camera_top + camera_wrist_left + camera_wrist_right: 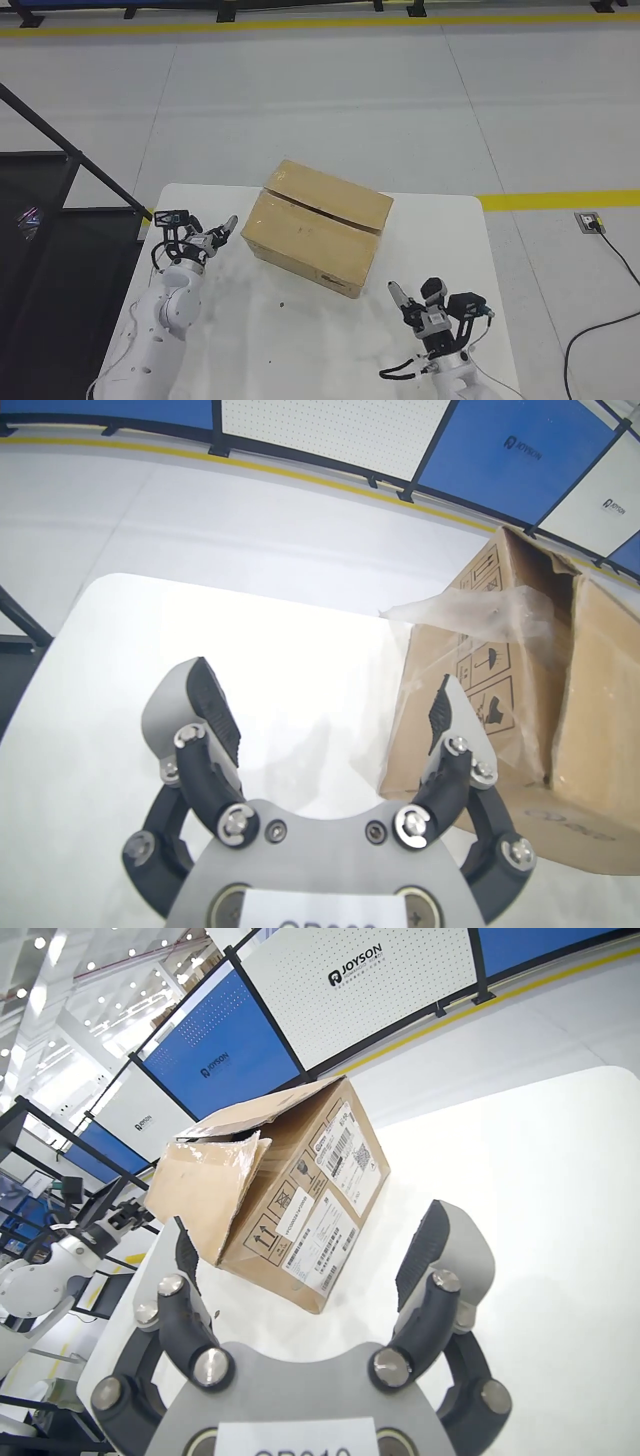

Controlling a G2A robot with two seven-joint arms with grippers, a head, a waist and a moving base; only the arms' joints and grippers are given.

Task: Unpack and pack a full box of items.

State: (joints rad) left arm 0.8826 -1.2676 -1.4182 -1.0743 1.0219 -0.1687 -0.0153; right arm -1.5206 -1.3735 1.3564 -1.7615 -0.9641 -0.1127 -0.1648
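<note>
The cardboard box (318, 228) sat toward the far middle of the white table (300, 340). It lay skewed, its long axis and top seam running from far left to nearer right, one lower corner toward the right pincer (412, 292). The left pincer (222, 232) hung just beside the box's left end, jaws spread and holding nothing. The right pincer was also wide open and empty. The left wrist view showed loose clear tape (470, 610) trailing off that end. The right wrist view showed shipping labels (345, 1153) and a crumpled, partly raised flap (210, 1188).
</note>
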